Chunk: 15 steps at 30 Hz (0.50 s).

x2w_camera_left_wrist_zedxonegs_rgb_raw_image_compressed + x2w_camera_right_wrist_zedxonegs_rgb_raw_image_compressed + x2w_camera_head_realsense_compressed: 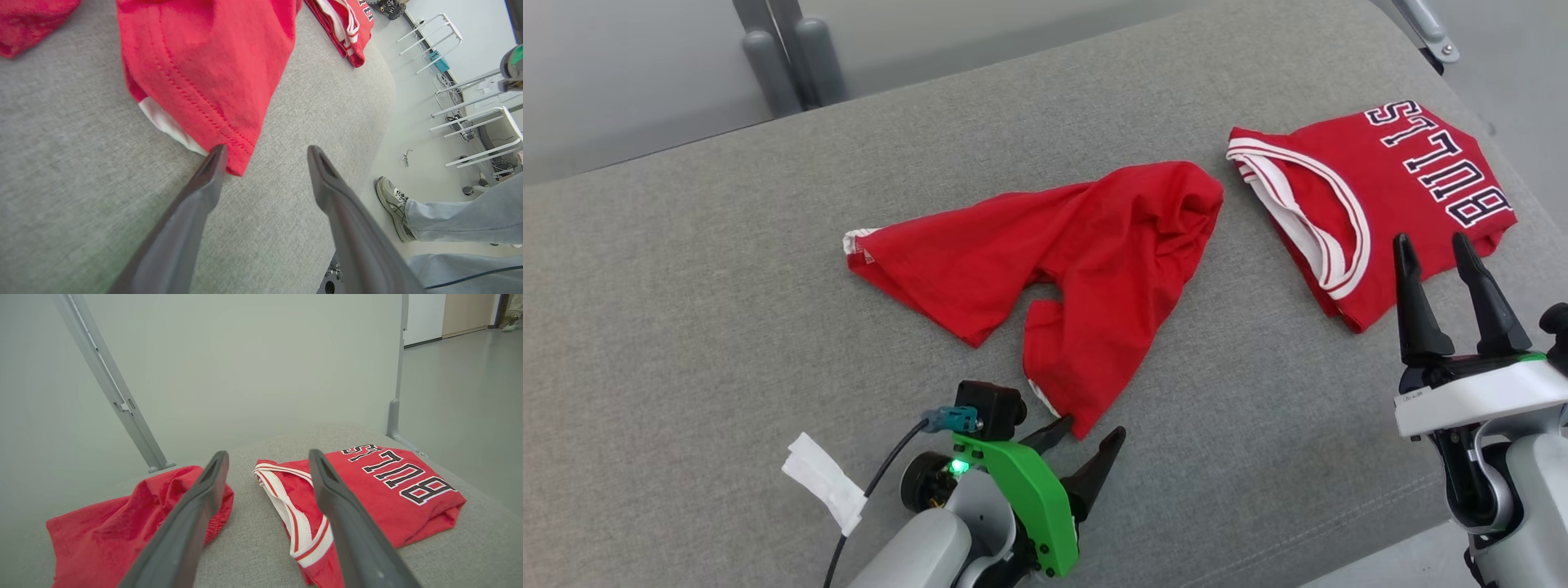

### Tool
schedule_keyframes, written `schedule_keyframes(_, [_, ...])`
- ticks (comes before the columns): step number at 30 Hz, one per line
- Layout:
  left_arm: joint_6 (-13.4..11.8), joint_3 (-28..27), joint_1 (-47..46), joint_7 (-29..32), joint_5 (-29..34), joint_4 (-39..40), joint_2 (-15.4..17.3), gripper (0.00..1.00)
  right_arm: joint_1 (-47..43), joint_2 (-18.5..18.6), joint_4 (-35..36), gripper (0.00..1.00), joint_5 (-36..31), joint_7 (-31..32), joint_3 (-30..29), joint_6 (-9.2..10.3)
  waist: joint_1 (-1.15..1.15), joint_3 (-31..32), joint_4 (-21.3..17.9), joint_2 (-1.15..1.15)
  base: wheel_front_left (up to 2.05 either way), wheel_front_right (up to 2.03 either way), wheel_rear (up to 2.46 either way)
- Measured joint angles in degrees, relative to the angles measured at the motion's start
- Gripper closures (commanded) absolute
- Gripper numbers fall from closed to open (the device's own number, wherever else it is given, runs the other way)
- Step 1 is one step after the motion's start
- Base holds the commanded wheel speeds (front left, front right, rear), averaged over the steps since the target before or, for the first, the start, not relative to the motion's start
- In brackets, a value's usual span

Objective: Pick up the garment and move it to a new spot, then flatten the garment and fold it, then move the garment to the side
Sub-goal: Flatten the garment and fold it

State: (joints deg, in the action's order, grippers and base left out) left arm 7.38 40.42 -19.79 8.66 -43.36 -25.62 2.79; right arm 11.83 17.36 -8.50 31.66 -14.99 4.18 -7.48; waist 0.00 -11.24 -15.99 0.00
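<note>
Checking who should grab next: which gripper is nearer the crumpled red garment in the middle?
Left. The left gripper is open at the crumpled garment's near corner, one fingertip at its hem. The right gripper sits off to its right, beside the folded jersey.

left gripper (1092, 430): jaws apart (tilted rightward) | right gripper (1431, 241): jaws apart, upright

The folded red jersey with white-and-red striped trim (1372, 188) is carrying the only readable word, "BULLS", in dark block capitals edged in white. In the head view the letters are lying upside down on a slant, and the right wrist view is showing them upside down. A tiny mark on the white housing (1470, 400) under the right pincer (1431, 241) is proving too small to read.
</note>
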Motion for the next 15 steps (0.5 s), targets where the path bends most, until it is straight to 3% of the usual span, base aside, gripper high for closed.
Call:
schedule_keyframes(3, [0.0,1.0,-1.0,-1.0,-1.2,-1.3,0.0,0.04,0.1,-0.2,-0.2,0.0,0.0,0.0,0.0,0.0,0.0,-0.6,-1.1,0.0,0.0,0.0,0.0])
schedule_keyframes(5, [0.0,1.6,-1.5,-1.6,-2.2,-2.4,0.0,0.2,0.1,-0.3,-0.4,0.0,0.0,0.0,-0.1,0.0,0.0,-0.7,-1.4,0.0,0.0,0.0,0.0])
schedule_keyframes(6, [0.0,1.7,-1.7,-1.7,-2.3,-3.2,0.0,0.23,0.1,-0.3,-0.5,0.0,-0.1,0.0,-0.3,0.0,0.0,-0.7,-1.4,0.0,0.0,0.0,0.0])
schedule_keyframes(7, [0.0,1.7,-1.8,-1.7,-2.3,-3.8,0.0,0.33,0.1,-0.3,-0.6,0.0,-0.1,0.0,-0.3,0.0,0.0,-0.6,-1.4,0.0,0.0,0.0,0.0])
schedule_keyframes(8, [-0.2,1.8,-2.0,-1.7,-2.3,-4.7,0.0,0.32,0.1,-0.3,-0.7,0.0,-0.1,0.0,-0.3,0.0,0.0,-0.5,-1.2,0.0,0.0,0.0,0.0])
schedule_keyframes(10, [-0.7,2.4,-2.1,-1.4,-1.5,-5.7,0.2,0.06,0.1,-0.4,-0.8,0.0,-0.2,0.0,0.0,0.0,0.0,-0.2,-0.9,0.0,0.0,0.0,0.0])
schedule_keyframes(11, [-1.0,2.3,-2.1,-1.7,-1.4,-5.8,0.2,0.0,0.1,-0.4,-0.8,0.0,-0.2,0.0,0.0,0.0,0.0,0.0,-0.7,0.0,0.0,0.0,0.0])
schedule_keyframes(15, [-1.4,2.0,-2.1,-1.9,-2.0,-5.2,0.2,0.0,0.1,-0.4,-0.9,0.0,-0.4,0.0,0.3,0.0,0.0,0.7,-0.1,0.0,0.0,0.0,0.0])
